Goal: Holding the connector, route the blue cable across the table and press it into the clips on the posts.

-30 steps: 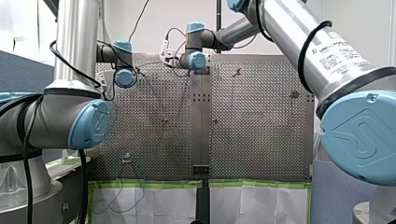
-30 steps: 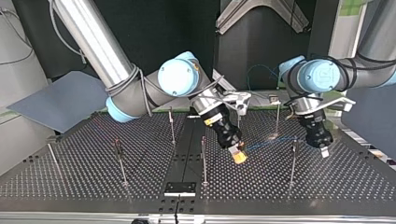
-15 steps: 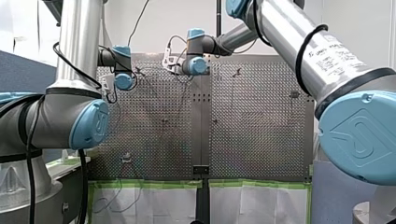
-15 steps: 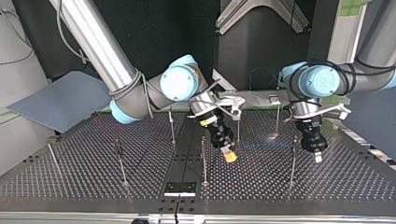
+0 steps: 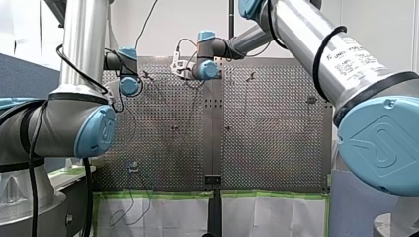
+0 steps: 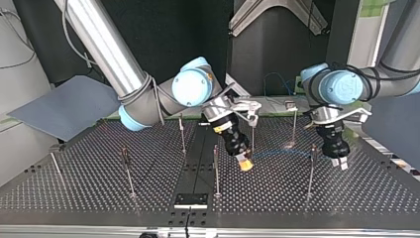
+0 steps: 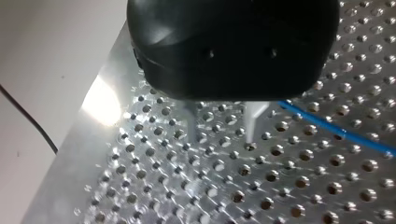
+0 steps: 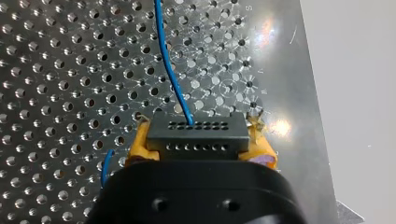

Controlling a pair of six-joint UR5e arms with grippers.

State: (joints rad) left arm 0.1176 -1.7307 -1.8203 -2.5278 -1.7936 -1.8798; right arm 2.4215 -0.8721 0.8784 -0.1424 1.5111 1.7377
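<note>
Cable [image 8: 170, 70]: thin, blue, a single strand, plugged into one hole of a dark, many-holed connector [image 8: 196, 135]. Leaves the connector straight ahead of the right gripper [image 6: 244, 163], then curves gently over the perforated table [image 6: 74, 198]. In the top view, shows as a faint blue line at centre right of the frame, over the table. Stretches from the right gripper towards the left gripper [image 6: 341, 162], passing near a post [image 6: 311, 171]. Not seated in any clip [image 6: 312, 148], as far as can be seen.

Right gripper's yellow pads pinching the connector by its two ends, well above the table. Left gripper's metal fingers [image 7: 251, 123] spread, holding nothing; cable passing just beside one finger, not between them.

Likely risks:
- Cable running too low to meet a clip, so sliding past or snagging on a post stem.
- Thin strand drawn taut and tugging out of its hole.
- Connector twisting in the pinch under sideways pull.
- With the left fingers apart, nothing guiding the free run, so drift away from the clip.
</note>
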